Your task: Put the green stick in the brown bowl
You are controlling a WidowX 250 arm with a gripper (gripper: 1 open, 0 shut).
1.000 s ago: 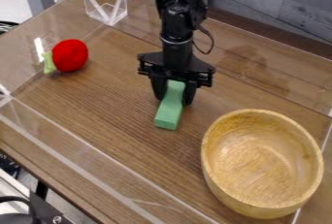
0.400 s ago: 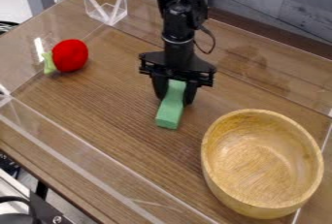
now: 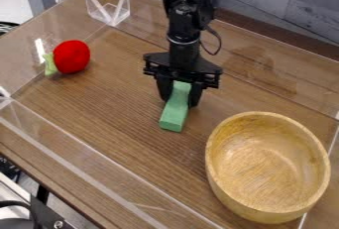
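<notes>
From the camera, the claw [image 3: 180, 93] points straight down at mid-table, its jaws narrowed onto the upper end of the green stick [image 3: 175, 111], which slants out from between them toward 6 o'clock with its lower end on the wood. Compared with a second ago nothing differs: arm, stick and grip look the same. The stick is a short, blocky, bright green bar, lying at 10 o'clock from the brown bowl [image 3: 268, 164], apart from it.

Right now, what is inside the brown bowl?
Nothing: the brown bowl shows only bare wood inside. The green stick is on the table, its upper end held in the pincer. The near inner wall is hidden.
</notes>
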